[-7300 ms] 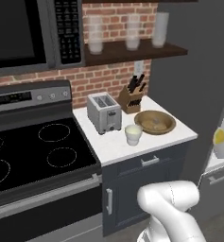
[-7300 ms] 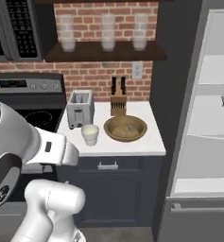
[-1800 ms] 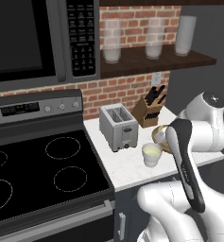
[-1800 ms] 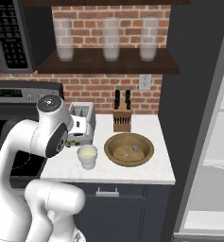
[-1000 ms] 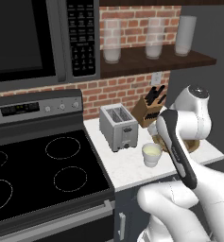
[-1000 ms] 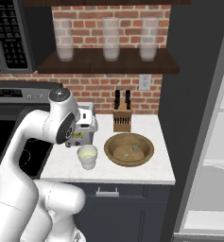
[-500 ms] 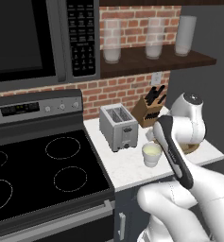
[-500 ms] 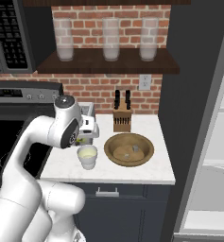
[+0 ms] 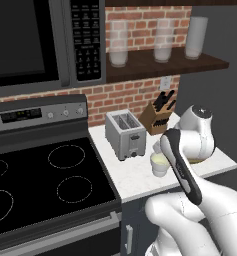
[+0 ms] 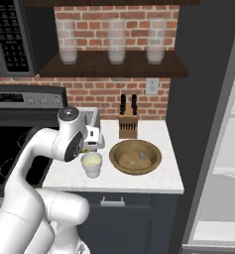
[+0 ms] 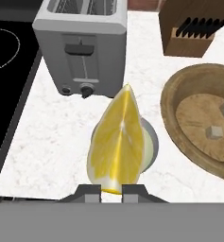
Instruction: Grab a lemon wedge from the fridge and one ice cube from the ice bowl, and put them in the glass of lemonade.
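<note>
Pincer (image 11: 111,190) pinching the lemon wedge (image 11: 116,142), fingertips pressed on its lower end; wedge hangs directly above the glass of lemonade (image 10: 91,164), hiding most of its rim in the hand view.

Landmark: the glass of lemonade, standing on the white marbled table (image 10: 153,179) near its front edge. Pale yellow liquid visible inside.

Just to the glass's right, apart from it: the ice bowl (image 10: 135,157), brown wood, a few ice cubes (image 11: 214,131) on its bottom. Bare table between glass and bowl, and in front of both.

Behind the glass: silver toaster (image 9: 123,134), lever and knob facing forward, no readable marking. Behind the bowl: wooden knife block (image 10: 128,125) against the brick wall.

Left of the glass, past the table edge: black stove top (image 9: 55,175) with ring outlines.

Far: microwave (image 9: 37,42) with a keypad, writing too small to read; shelf (image 10: 114,65) with three tall frosted glasses (image 10: 116,40).

Far right of the bowl: the fridge (image 10: 223,163), pale shelves showing.
</note>
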You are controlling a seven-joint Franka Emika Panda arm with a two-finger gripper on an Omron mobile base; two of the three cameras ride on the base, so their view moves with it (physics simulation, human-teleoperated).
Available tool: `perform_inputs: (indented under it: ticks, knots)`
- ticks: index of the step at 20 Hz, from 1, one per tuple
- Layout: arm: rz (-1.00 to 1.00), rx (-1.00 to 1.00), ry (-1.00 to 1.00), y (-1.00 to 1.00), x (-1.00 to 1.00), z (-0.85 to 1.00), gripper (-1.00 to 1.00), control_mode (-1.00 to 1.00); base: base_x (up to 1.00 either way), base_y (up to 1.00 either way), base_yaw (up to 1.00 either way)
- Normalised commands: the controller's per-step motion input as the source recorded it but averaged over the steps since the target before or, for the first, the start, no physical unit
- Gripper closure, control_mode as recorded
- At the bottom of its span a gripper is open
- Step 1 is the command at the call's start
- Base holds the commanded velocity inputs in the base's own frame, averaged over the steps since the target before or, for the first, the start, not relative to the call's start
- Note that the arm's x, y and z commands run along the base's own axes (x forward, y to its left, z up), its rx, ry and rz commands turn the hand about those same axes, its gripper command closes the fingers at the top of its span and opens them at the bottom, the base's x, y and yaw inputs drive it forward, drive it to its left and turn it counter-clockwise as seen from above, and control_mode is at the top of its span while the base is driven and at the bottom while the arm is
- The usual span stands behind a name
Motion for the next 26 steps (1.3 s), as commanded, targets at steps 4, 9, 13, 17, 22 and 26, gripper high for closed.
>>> perform_inputs:
  ticks: [4,9,13,17,22,26]
  knots:
    - [0.0,0.0,0.0,-0.02,0.26,0.0,1.0,-1.0,0.0,0.0,0.0]
    - [0.0,0.0,0.0,-0.05,0.02,-0.17,1.0,-1.0,0.0,0.0,0.0]
    - [0.0,0.0,0.0,-0.08,0.0,-0.18,1.0,-1.0,0.0,0.0,0.0]
    - [0.0,0.0,0.0,0.0,0.04,-0.02,1.0,-1.0,0.0,0.0,0.0]
    - [0.0,0.0,0.0,0.0,0.12,0.0,1.0,-1.0,0.0,0.0,0.0]
    - [0.0,0.0,0.0,-0.03,0.1,-0.12,1.0,-1.0,0.0,0.0,0.0]
